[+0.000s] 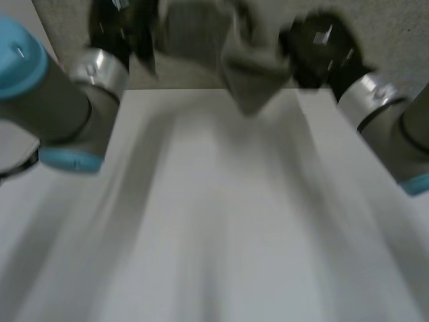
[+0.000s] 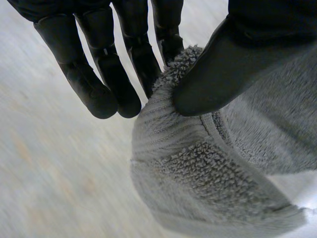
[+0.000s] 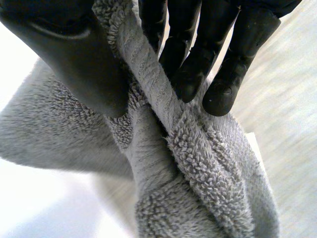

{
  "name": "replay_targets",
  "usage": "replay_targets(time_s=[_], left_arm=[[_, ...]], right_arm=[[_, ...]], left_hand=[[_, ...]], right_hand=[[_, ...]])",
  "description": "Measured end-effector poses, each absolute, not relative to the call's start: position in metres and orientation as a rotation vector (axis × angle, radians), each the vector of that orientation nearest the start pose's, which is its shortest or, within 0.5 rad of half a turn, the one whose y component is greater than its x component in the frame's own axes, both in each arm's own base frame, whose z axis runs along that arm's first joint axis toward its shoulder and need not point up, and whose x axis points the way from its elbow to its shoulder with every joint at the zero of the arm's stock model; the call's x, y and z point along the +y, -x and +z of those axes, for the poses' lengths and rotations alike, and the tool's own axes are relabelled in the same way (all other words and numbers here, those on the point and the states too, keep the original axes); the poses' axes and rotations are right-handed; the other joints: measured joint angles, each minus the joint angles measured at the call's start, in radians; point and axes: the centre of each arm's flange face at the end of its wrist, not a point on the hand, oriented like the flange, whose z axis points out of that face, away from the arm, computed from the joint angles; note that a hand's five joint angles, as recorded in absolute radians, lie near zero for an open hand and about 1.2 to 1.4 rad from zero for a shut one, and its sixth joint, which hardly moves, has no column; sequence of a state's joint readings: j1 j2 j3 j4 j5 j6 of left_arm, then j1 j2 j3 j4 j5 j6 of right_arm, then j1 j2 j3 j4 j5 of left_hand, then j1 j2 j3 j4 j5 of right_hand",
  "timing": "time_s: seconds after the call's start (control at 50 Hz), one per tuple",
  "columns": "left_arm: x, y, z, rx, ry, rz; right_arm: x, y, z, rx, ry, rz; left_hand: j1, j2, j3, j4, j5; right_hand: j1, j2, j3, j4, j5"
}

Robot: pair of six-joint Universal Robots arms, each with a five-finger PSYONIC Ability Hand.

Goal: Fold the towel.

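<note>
— Where is the grey terry-cloth towel (image 1: 234, 54)?

— Up off the white surface (image 1: 214, 221), bunched and hanging between the two hands at the surface's far edge. Its lowest fold dips to about that edge. Whether it touches there, I cannot tell.

— What has the left hand (image 2: 237, 64) got?

— The towel's ribbed hem. In the left wrist view the thumb presses the hem against the nearest of the fingers (image 2: 166, 39). The other fingers are fairly straight, a little spread, and clear of the cloth. Below the thumb the looped pile hangs in a rounded fold.

— And the right hand (image 3: 74, 59)?

— It pinches the towel too. In the right wrist view the ribbed hem runs up between the thumb on one side and the fingers (image 3: 198, 69) on the other. The fingertips are bent down onto the band. Below the hand the rest of the towel drops away in thick folds.

— How do the arms stand?

— In the head view the left arm (image 1: 53, 100), a grey joint with a light-blue cap, comes in from the left. The right arm (image 1: 389, 127) comes in from the right. Both reach toward the far edge, with the black hands on either side of the towel. Beyond the surface lies a speckled grey wall (image 1: 395, 27).
</note>
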State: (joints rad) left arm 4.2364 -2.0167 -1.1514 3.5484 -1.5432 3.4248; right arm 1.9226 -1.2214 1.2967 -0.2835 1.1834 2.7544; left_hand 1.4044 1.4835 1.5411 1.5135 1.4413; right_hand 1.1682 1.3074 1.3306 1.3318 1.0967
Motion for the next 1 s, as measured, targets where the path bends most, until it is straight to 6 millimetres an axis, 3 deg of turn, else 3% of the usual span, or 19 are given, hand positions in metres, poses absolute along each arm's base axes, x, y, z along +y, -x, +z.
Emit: replay_targets(time_s=[0.06,0.16,0.2,0.28,0.36,0.64,0.74,0.76,0.84,0.92,1.0], left_arm=[[-0.317,0.312,0.272,1.895,-0.827,-2.597],[-0.302,0.300,0.213,2.086,-0.927,-2.412],[-0.293,0.292,0.190,2.152,-0.955,-2.335],[-0.281,0.280,0.168,2.215,-0.975,-2.244],[-0.270,0.270,0.165,2.234,-0.975,-2.206],[-0.236,0.256,0.188,2.190,-0.969,-2.252],[-0.232,0.258,0.184,2.204,-0.989,-2.235],[-0.232,0.258,0.182,2.209,-0.998,-2.227],[-0.231,0.262,0.174,2.218,-1.037,-2.192],[-0.231,0.269,0.164,2.200,-1.111,-2.144],[-0.230,0.276,0.153,2.170,-1.190,-2.101]], right_arm=[[-0.311,-0.292,0.258,1.702,1.221,-2.090],[-0.302,-0.289,0.212,1.850,1.378,-1.908],[-0.297,-0.286,0.195,1.905,1.413,-1.836],[-0.290,-0.280,0.179,1.963,1.423,-1.766],[-0.283,-0.276,0.182,1.978,1.410,-1.758],[-0.269,-0.268,0.198,2.067,1.409,-1.602],[-0.275,-0.268,0.192,2.111,1.408,-1.529],[-0.278,-0.269,0.191,2.120,1.407,-1.516],[-0.285,-0.267,0.186,2.143,1.398,-1.494],[-0.290,-0.264,0.183,2.160,1.382,-1.489],[-0.292,-0.262,0.181,2.167,1.373,-1.486]], left_hand=[[0.000,0.000,0.000,0.000,0.002],[0.000,0.000,0.001,0.000,0.003],[0.000,0.000,0.001,0.000,0.003],[0.000,0.000,0.002,0.000,0.003],[0.000,0.000,0.002,0.000,0.003],[0.000,0.000,0.002,0.000,0.003],[-0.174,-0.247,-0.306,-0.287,-0.201],[-0.374,-0.448,-0.508,-0.495,-0.395],[-0.670,-0.740,-0.799,-0.780,-0.705],[-0.758,-0.840,-0.893,-0.868,-0.806],[-0.797,-0.881,-0.933,-0.908,-0.849]], right_hand=[[0.000,0.001,0.000,0.000,0.000],[-0.013,-0.036,-0.041,-0.045,-0.030],[-0.291,-0.383,-0.381,-0.384,-0.358],[-0.528,-0.650,-0.673,-0.671,-0.630],[-0.543,-0.659,-0.687,-0.686,-0.651],[-0.534,-0.657,-0.684,-0.684,-0.639],[-0.423,-0.565,-0.586,-0.590,-0.523],[-0.371,-0.509,-0.538,-0.541,-0.477],[-0.136,-0.277,-0.300,-0.300,-0.233],[0.010,-0.017,-0.044,-0.040,0.007],[0.010,0.017,-0.001,-0.004,0.027]])
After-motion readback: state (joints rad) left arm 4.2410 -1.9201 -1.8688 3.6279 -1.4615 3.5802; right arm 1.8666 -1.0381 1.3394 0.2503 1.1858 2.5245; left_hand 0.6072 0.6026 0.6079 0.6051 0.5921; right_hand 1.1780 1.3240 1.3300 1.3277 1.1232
